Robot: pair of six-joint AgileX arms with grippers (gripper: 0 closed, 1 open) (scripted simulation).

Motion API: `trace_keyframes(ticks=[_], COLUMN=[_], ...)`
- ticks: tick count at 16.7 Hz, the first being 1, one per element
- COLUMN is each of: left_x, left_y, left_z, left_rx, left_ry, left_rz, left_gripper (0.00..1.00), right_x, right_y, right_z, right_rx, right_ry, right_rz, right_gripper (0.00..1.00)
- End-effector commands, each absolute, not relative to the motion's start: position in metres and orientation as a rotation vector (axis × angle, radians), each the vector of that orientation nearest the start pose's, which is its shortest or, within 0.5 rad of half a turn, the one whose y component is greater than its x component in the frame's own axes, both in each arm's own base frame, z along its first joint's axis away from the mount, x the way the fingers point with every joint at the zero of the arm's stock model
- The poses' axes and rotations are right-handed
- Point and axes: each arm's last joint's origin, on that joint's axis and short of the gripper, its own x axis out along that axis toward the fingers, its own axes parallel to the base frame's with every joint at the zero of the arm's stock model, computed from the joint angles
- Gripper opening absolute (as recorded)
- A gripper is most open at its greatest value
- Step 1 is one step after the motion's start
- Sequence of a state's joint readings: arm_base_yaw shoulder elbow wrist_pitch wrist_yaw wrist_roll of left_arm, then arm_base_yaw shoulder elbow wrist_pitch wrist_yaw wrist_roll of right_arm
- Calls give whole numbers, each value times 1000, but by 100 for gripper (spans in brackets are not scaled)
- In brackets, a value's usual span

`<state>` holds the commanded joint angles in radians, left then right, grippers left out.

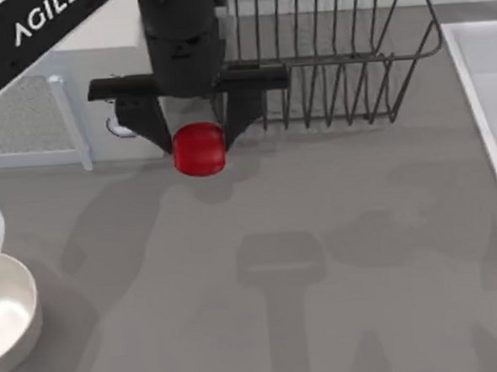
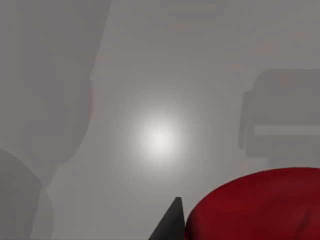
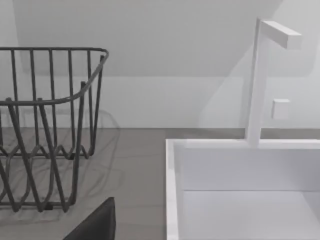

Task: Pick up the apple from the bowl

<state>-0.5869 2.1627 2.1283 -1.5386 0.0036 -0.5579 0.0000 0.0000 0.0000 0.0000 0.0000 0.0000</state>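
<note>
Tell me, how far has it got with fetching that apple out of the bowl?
Nearly done. The apple is already out of the bowl, which sits at the table's left edge. The left tool has it pinched between its fingers, raised near the wire rack. The right arm is parked by the sink.

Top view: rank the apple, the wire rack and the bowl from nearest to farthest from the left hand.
1. Apple: held between the left hand's fingers.
2. Wire rack: just to the hand's right, at the table's back.
3. Bowl: farthest, at the table's front left edge.
</note>
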Motion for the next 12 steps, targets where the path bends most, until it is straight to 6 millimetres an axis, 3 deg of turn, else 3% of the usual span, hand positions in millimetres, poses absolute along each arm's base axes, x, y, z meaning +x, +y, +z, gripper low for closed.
trace_keyframes(ticks=[7,12], left_x=[354,358], left_y=[-233,-236], left_z=[264,214], left_rx=[16,14], left_ry=[1576,1570], left_rz=[-14,-17], left_gripper=[0,0], right_x=[106,106], right_y=[-1,-1], right_z=[160,160], right_rx=[0,0], right_ry=[0,0], right_rz=[0,0], right_gripper=[100,100])
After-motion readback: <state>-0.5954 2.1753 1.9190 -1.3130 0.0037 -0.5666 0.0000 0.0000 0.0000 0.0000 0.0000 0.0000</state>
